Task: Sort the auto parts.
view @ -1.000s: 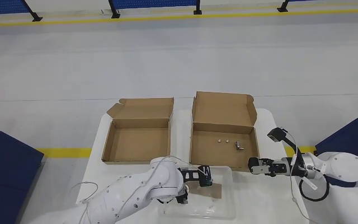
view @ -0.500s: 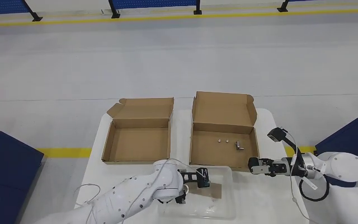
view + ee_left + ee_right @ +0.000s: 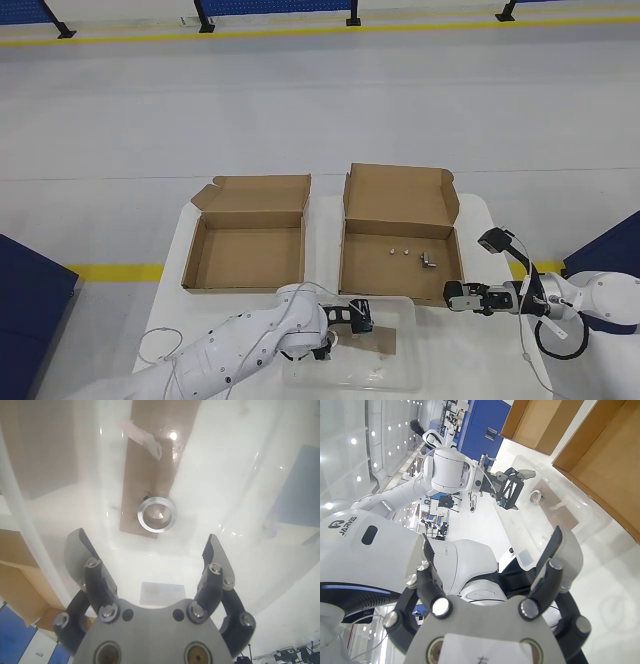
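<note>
Left wrist view: your left gripper [image 3: 146,536] hung spread wide and empty over the clear bin [image 3: 225,475]. Just past its tips the metal ring [image 3: 156,500] lay flat on a cardboard strip [image 3: 147,450], with a pale plastic clip [image 3: 147,441] farther along.

Risk, as judged: a fingertip landing on the ring's rim could skid it across the slick floor, or pinch the strip up with it.

Your right gripper [image 3: 491,535] sat open, holding nothing, beside the bin. Beyond, the right box [image 3: 375,270] held small parts [image 3: 428,260]; the left box [image 3: 245,260] stood alongside.
</note>
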